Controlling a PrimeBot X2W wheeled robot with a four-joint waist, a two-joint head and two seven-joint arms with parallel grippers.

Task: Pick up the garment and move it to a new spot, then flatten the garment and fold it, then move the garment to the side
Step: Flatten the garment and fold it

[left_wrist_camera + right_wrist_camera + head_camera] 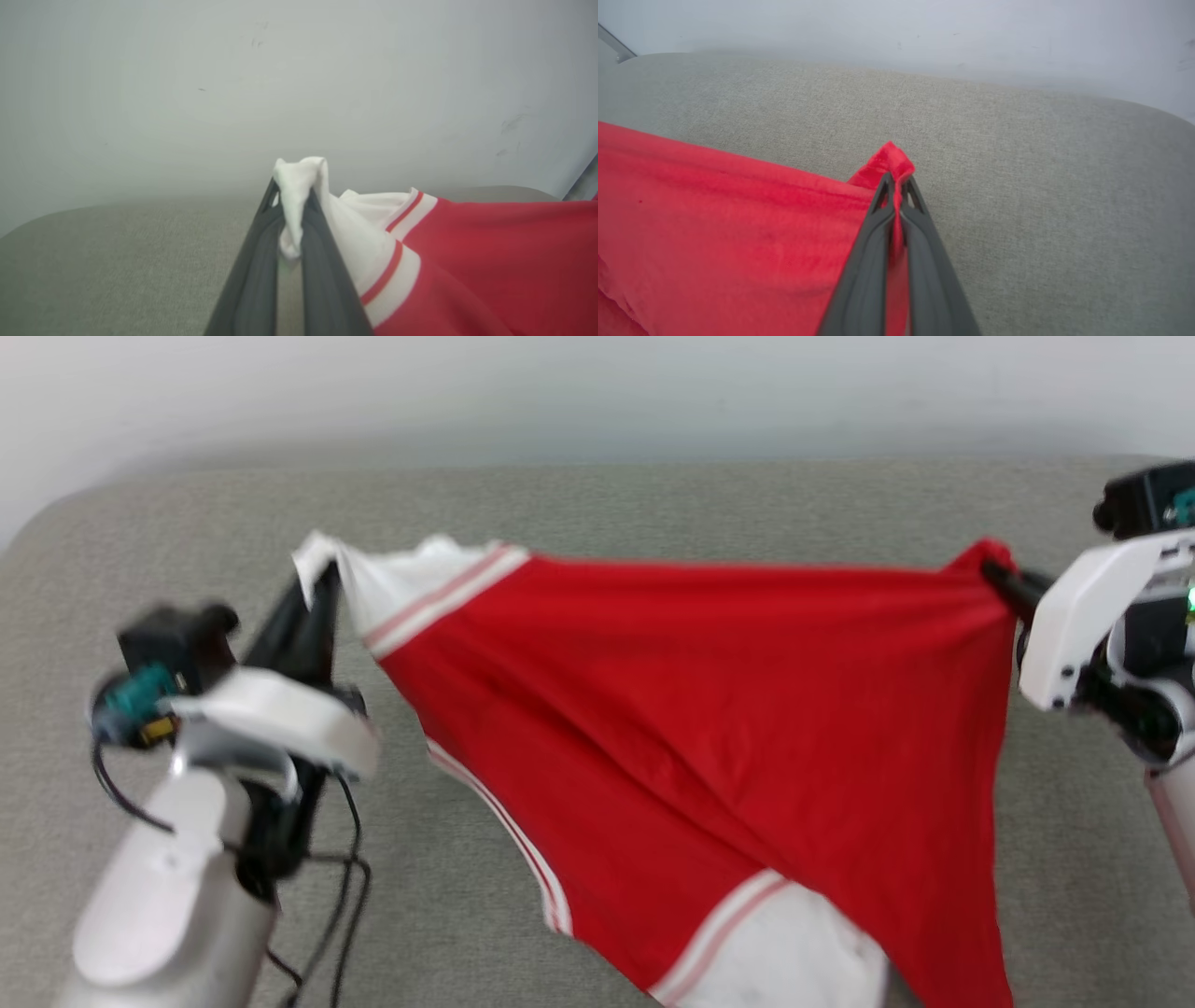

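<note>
The garment (709, 709), a bright red shirt with white sleeve panels and striped trim, hangs stretched between both grippers above the grey cushion. My left gripper (316, 581) is shut on a white sleeve corner (294, 186) at the upper left. At the far right, my right gripper (997, 571) is shut on a red corner of the fabric (892, 161). The top edge runs taut between the two grips. The rest droops in folds toward the lower right, where a second white sleeve (784, 952) hangs.
A grey upholstered surface (653, 504) spreads under the shirt, with a pale wall (597, 383) behind its far edge. Black cables (341, 887) dangle from my left forearm. Bare cushion lies left of the shirt and beyond its top edge.
</note>
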